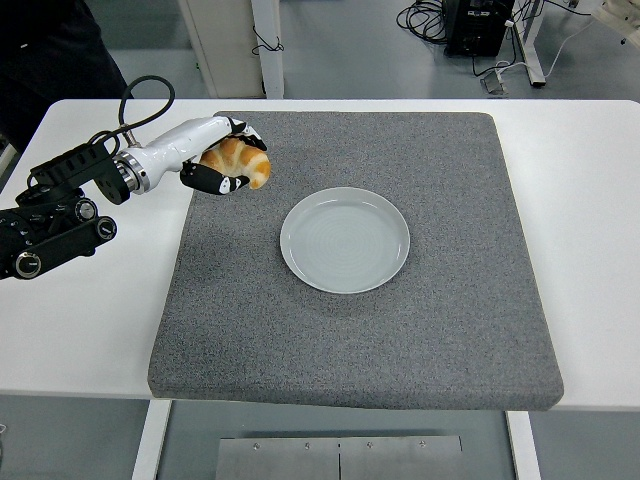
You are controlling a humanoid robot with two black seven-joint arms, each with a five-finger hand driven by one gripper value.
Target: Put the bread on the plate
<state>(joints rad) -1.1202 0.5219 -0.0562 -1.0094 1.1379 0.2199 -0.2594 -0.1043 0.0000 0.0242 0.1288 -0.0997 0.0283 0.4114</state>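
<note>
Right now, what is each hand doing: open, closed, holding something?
Left hand: closed around the bread, above the grey mat, left of the plate.
Right hand: not in view.

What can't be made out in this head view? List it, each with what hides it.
- Underside of the bread: covered by the left hand curled round it; it is clear of the grey mat.
- Right hand: out of view.
- Person at the top left: cut off by the picture's edge, only dark clothing shows.
- Left arm's upper part: cut off by the left edge.
- Plate: fully seen, nothing on it.
</note>
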